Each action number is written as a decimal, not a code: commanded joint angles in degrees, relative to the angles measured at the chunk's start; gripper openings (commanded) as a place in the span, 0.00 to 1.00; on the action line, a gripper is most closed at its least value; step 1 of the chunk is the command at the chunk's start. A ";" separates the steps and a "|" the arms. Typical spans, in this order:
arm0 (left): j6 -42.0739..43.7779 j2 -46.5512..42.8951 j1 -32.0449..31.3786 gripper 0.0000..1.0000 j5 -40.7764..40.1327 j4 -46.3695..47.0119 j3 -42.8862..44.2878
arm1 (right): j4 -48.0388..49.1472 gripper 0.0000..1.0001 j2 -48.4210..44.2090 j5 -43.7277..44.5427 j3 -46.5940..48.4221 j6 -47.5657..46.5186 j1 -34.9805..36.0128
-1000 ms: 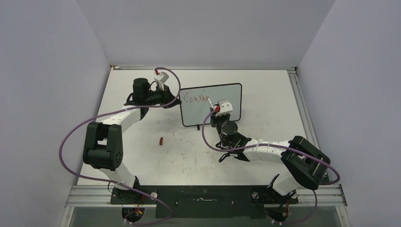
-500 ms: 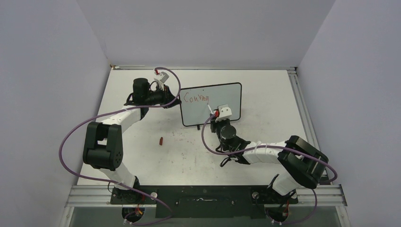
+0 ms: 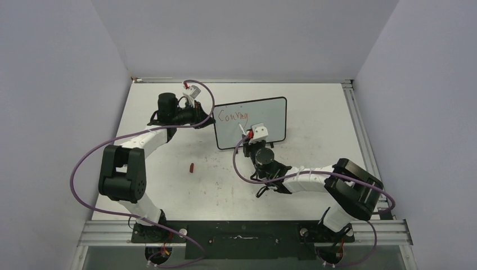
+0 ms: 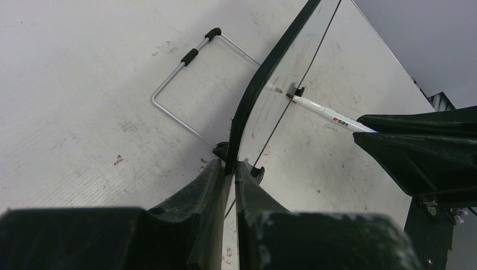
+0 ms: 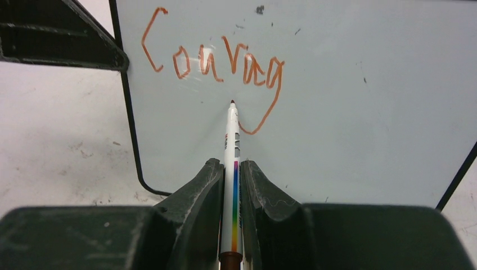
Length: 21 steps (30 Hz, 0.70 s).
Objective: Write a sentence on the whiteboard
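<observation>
The whiteboard (image 3: 270, 112) stands upright on the table at the middle rear. My left gripper (image 3: 209, 115) is shut on its left edge; the fingertips (image 4: 230, 166) pinch the black frame (image 4: 264, 84). Of the sentence (image 3: 233, 116), the red letters "Courag" (image 5: 214, 59) run along the top of the whiteboard (image 5: 365, 112). My right gripper (image 3: 251, 136) is shut (image 5: 230, 166) on a white marker (image 5: 232, 146). Its tip is below the letters, by the g's tail. In the left wrist view the marker (image 4: 326, 111) meets its own reflection on the board.
A small red cap (image 3: 192, 167) lies on the table, in front and to the left of the board. The board's wire foot (image 4: 185, 79) reaches out behind it. Grey walls close in three sides, and a metal rail (image 3: 354, 121) runs along the right edge.
My right gripper has moved left and down along the board, uncovering the finished "g" with its long tail. The left gripper and the board have not moved.
</observation>
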 commanded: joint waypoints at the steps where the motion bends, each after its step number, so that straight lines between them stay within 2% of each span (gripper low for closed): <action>1: 0.26 -2.28 0.20 0.00 0.99 0.00 1.65 | 2.93 0.05 -3.85 -0.33 2.93 -1.15 0.44; 10: 0.17 -2.41 0.25 0.00 1.01 0.09 1.58 | 1.38 0.05 -8.74 0.75 0.48 -1.90 -2.80; 21: 0.26 -2.19 0.19 0.00 0.97 0.09 1.63 | 2.12 0.05 -6.54 -1.09 0.77 -1.89 -4.74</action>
